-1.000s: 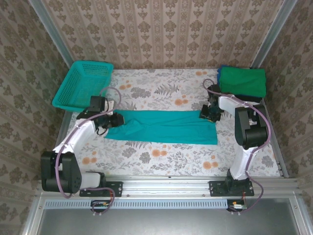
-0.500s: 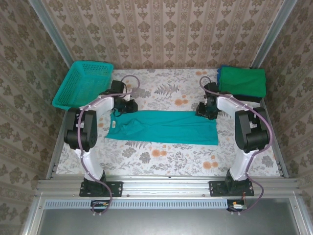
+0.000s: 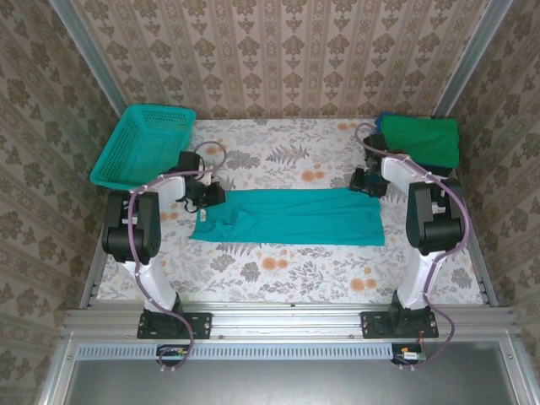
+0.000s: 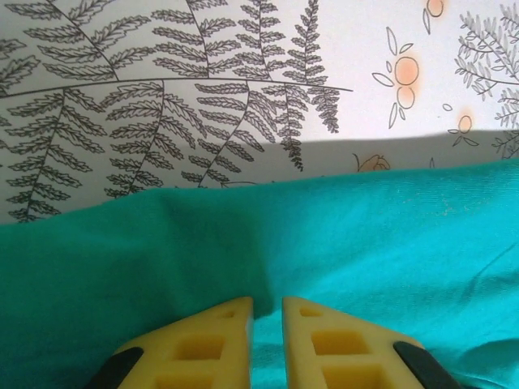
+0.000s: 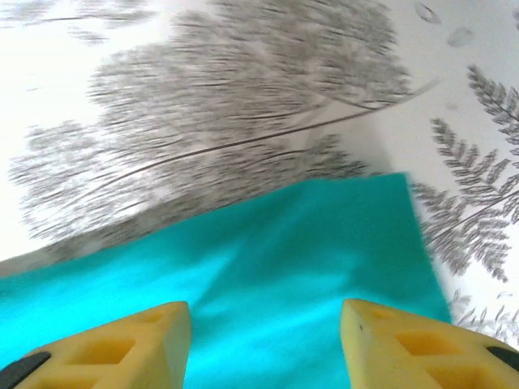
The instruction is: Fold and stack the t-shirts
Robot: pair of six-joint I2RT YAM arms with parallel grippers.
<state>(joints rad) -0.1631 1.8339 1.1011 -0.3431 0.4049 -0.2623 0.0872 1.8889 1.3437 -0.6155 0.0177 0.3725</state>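
The teal t-shirt (image 3: 295, 218) lies as a long band across the middle of the floral worktop (image 3: 278, 160), slid slightly toward 3 o'clock since half a second ago. At its 9 o'clock end the left gripper (image 4: 267, 304) has its jaws slightly apart over the cloth. The right gripper (image 5: 265, 312) has shifted toward 3 o'clock over the corner, its jaws released and wider than before.
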